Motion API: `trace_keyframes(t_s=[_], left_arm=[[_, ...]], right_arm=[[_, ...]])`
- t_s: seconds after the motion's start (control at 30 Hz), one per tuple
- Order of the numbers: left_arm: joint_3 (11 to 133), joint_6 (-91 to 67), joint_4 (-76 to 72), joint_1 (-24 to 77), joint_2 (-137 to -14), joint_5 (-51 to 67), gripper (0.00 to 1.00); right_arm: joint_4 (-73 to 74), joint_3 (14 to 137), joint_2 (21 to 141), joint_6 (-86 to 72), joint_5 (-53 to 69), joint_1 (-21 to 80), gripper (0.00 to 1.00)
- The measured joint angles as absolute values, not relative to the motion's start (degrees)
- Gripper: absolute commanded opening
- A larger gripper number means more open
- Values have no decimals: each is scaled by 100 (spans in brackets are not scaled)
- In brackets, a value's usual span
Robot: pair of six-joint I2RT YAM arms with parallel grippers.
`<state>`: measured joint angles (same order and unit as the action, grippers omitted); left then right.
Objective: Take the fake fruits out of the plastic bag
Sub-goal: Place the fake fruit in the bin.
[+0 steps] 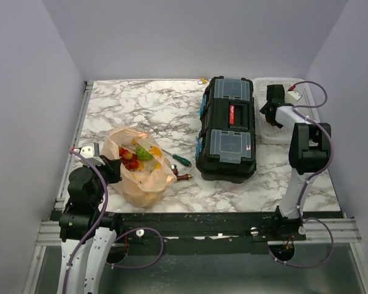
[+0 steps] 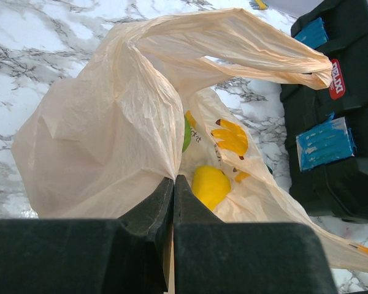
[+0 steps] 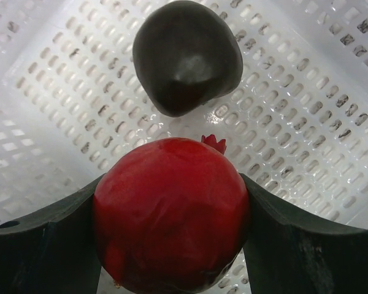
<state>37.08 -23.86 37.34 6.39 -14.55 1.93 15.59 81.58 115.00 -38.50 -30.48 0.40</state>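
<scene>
The peach-orange plastic bag [image 1: 138,166] lies on the marble table at the near left, with a green ball [image 1: 145,153], red berries [image 1: 128,158] and orange-yellow pieces showing through it. My left gripper [image 1: 113,171] is shut on the bag's left edge [image 2: 135,122]; a yellow oval [image 2: 210,185] lies inside just past the fingertips. My right gripper [image 1: 271,109] is over the white perforated basket [image 1: 276,131] and is shut on a red ball [image 3: 172,214]. A dark ball [image 3: 187,56] lies in the basket [image 3: 306,92] beyond it.
A black toolbox [image 1: 228,127] stands mid-table between the bag and the basket, also at the right of the left wrist view [image 2: 337,122]. A green-handled screwdriver [image 1: 178,158] and a brown metal tap [image 1: 183,177] lie between bag and toolbox.
</scene>
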Motion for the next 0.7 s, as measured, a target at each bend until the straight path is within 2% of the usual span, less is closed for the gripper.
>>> trace_keyframes(t_s=[0.07,0.23,0.4,0.7], left_arm=[[3708,-2390,3734,639,-1455,189,0],[3708,-2403,3734,639,-1492,176,0],[3708,-2405,3732,639,-1594,178,0],[3708,-2410,3734,639,-1699,178,0]], right_arm=[[1629,8158,11539,-3839,-3048,38,45],[1649,8084,11555,-3699,-3041,38,77],[1651,7946,11533,-3435,-3041,25,98],[1920,7959,10984,-3135,-2856,27,100]])
